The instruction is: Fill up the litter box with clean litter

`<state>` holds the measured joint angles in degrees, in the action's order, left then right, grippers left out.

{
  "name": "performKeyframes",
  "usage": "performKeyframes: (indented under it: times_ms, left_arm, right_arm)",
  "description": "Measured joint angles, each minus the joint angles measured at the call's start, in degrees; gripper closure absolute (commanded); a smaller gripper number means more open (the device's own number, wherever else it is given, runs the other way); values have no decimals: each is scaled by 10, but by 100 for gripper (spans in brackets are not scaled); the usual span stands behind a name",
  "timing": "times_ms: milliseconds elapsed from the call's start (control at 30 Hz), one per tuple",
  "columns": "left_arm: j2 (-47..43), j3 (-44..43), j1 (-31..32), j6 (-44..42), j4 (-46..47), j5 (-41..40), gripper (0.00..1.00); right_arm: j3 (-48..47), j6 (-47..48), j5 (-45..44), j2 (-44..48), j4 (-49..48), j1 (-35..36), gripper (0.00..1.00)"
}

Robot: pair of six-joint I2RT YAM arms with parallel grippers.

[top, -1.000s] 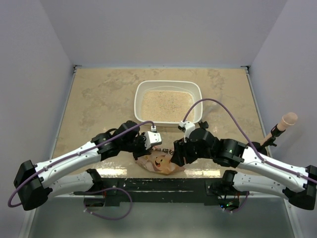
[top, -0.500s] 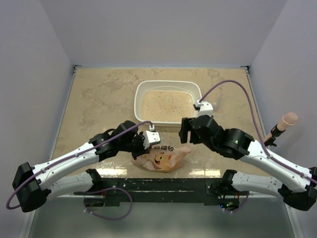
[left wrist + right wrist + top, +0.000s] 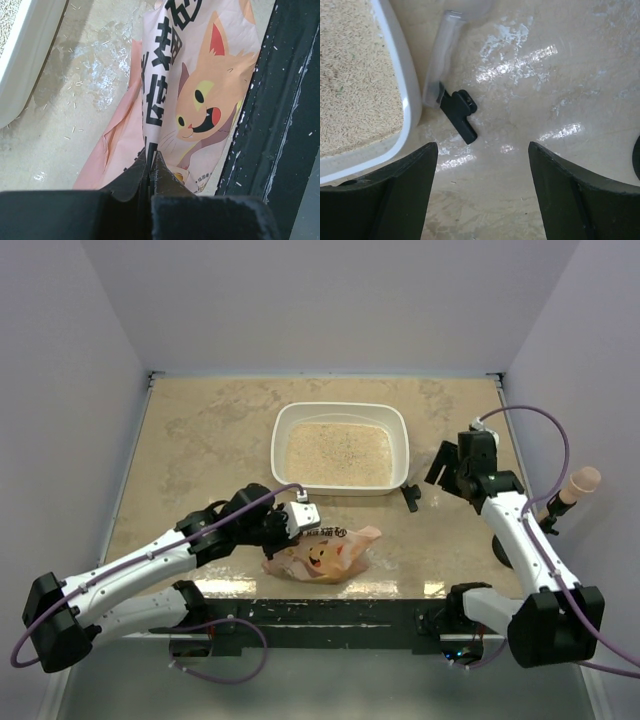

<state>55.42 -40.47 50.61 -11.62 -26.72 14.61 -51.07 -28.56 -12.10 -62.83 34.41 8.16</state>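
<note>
The white litter box [image 3: 279,432] sits at the table's middle back, holding pale beige clean litter [image 3: 337,453]. Its rim [image 3: 409,107] and litter [image 3: 355,85] show at the left of the right wrist view. My left gripper [image 3: 297,530] is shut on an edge of the flattened orange-pink cat-printed bag [image 3: 325,554], which lies near the table's front edge; the pinch shows in the left wrist view [image 3: 150,160]. My right gripper [image 3: 447,468] is open and empty, above bare table right of the box.
A clear scoop with a black clip handle [image 3: 409,496] lies by the box's right front corner, also in the right wrist view [image 3: 460,115]. A pink-tipped stick [image 3: 570,490] stands at the right edge. The black front ledge [image 3: 280,110] runs beside the bag.
My right gripper has let go of the bag and swung back and right, away from it. The bag has settled flatter on the table. My left gripper stays shut on it.
</note>
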Motion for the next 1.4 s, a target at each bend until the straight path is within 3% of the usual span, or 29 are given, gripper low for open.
performKeyframes:
  times_ms: [100, 300, 433, 700, 767, 1033, 1400]
  left_arm:
    - [7, -4, -5, -2, -1, 1, 100]
    - [37, -30, -28, -17, -4, 21, 100]
    - [60, -52, -52, -29, -9, 38, 100]
    - [72, -85, -60, -50, -16, 42, 100]
    - [76, -85, -63, -52, -16, 42, 100]
    - [78, -56, -66, -53, 4, 51, 100]
    - [69, -39, -68, -52, 23, 64, 100]
  right_arm:
    - [4, 15, 44, -21, -12, -48, 24]
    - [30, 20, 138, -48, -81, -90, 37]
    - [70, 23, 217, -65, -107, -98, 37]
    - [78, 60, 393, 70, -126, -89, 35]
    - [66, 71, 416, 89, -126, -65, 35]
    - [44, 97, 414, 55, -118, 173, 35]
    - [-6, 160, 371, 3, -82, 229, 36]
